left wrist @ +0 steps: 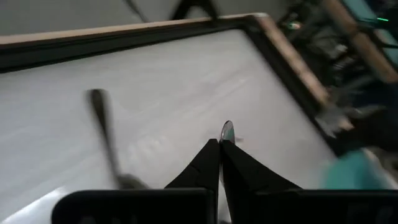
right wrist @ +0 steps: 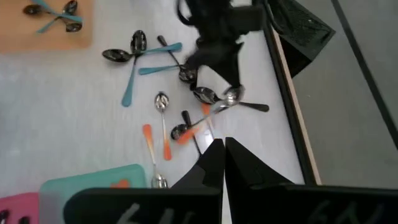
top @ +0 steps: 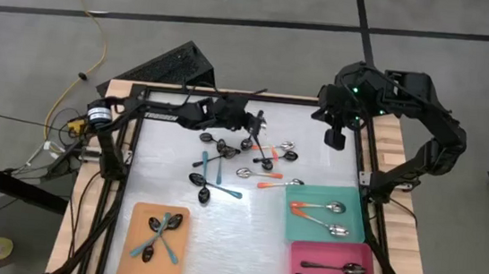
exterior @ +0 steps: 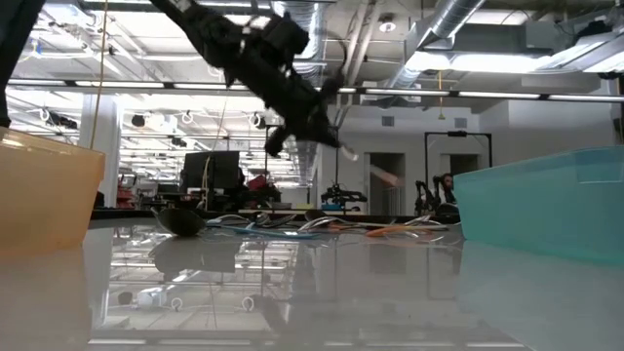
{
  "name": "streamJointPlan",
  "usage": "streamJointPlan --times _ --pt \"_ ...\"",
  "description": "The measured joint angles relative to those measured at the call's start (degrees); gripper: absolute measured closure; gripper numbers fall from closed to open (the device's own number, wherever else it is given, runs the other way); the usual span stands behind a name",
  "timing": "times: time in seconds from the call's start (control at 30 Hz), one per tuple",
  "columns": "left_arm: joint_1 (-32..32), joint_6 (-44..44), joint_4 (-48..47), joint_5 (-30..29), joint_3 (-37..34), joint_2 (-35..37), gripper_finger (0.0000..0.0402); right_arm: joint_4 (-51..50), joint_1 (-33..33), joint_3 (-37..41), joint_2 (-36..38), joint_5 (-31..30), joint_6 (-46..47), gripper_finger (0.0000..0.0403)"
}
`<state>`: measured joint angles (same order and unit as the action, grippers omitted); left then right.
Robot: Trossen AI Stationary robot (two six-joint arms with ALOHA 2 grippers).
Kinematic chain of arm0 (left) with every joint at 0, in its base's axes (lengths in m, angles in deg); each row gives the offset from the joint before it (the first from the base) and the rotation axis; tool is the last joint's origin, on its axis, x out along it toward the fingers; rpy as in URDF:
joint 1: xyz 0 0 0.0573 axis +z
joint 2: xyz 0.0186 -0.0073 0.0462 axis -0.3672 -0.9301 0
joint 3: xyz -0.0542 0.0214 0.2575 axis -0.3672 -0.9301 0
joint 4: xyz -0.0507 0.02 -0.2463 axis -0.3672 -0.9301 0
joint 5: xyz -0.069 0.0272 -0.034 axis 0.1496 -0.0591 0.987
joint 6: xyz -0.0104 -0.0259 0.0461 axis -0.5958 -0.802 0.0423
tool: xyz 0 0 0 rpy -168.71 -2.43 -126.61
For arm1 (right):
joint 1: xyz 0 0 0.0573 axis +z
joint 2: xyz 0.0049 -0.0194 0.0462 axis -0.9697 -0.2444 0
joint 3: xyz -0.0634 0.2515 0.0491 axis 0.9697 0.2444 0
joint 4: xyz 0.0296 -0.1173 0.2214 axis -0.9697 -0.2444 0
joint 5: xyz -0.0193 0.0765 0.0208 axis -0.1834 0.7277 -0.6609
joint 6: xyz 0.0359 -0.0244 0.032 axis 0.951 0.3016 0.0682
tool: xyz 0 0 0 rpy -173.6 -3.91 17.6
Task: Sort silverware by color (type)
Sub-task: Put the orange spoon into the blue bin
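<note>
My left gripper hangs over the far middle of the table, shut on a spoon. The spoon's shiny bowl peeks out just past the fingertips, and the fingers hide its handle in the left wrist view. In the low view the gripper is well above the table top. Several loose spoons with teal, orange-red and dark handles lie flat on the white table below and nearer. My right gripper hovers shut and empty over the far right corner. My left gripper pinches the spoon close to its bowl between the two fingertips. The fingers slant downward from the table's left. The spoon is lifted clear of the table. Its orange handle sticks out past the fingers and slants downward.
An orange tray at the near left holds teal-handled spoons. A teal tray at the right holds orange-handled spoons. A pink tray at the near right holds dark ones. A black frame rims the table.
</note>
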<state>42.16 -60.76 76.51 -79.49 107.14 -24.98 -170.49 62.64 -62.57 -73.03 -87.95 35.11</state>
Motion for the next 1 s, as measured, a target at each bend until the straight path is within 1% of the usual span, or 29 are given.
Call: streamJointPlan --times 0.13,0.2,0.27,0.37,0.47,0.57,0.6,0.7,0.73,0.77,0.83,0.87,0.93,1.0 --pt "-3.69 1.76 -0.07 -0.22 0.0 3.52 0.0401 -0.18 -2.56 1.15 0.03 -1.25 -1.65 0.0383" --pt "-5.57 2.68 -0.36 -0.62 0.0 5.43 0.0401 -0.04 -4.62 3.55 0.6 -1.54 -2.89 0.0383" --pt "-7.55 3.65 -0.45 -1.68 0.0 7.63 0.0402 0.89 -7.63 7.81 2.2 -1.45 -3.38 0.0383" --pt "-10.57 5.84 -2.07 -4.26 0.0 11.29 0.0402 8.32 -12.36 19.06 7.15 1.21 -2.08 0.0383" --pt "-13.35 8.19 -5.03 -8.1 0.0 14.9 0.0402 20.66 -16.33 33.5 14.29 6.27 -0.14 0.0383" --pt "-15.78 9.17 -7.45 -10.39 0.0 18.38 0.0401 34.73 -18.33 47.25 21.22 12.52 4.71 0.0383" --pt "-16.55 9.6 -7.6 -11.11 0.01 19.31 0.0401 39.57 -18.56 51.54 23.23 15.95 6.24 0.0383" --pt "-18.58 10.65 -8.92 -13.35 0.04 21.82 0.0401 55.47 -17.22 62.82 27.43 30.62 10.68 0.0375" --pt "-19.02 11.15 -8.94 -14.29 0.04 22.27 0.0401 61.78 -15.88 65.83 28.15 34.17 13.31 0.0369" --pt "-19.39 11.5 -8.98 -15.54 0.04 22.83 0.0401 68.29 -14.14 68.38 28.58 35.57 16.18 0.036" --pt "-20.14 12.12 -9.32 -17.97 0.04 23.54 0.0401 77.67 -10.17 72.88 28.74 34.81 19.2 0.0335" --pt "-20.32 12.28 -9.01 -18.81 0.04 23.66 0.0401 80.94 -8.16 74.47 28.42 33.02 19.49 0.0318" --pt "-20.61 12.4 -9.11 -19.52 0.04 23.66 0.0401 87.6 -4.23 76.51 27.25 27.6 19.64 0.0277" --pt "-20.63 12.41 -9.34 -19.52 0.04 23.46 0.0401 93.25 -1.07 76.92 24.78 23.04 19.72 0.0231"
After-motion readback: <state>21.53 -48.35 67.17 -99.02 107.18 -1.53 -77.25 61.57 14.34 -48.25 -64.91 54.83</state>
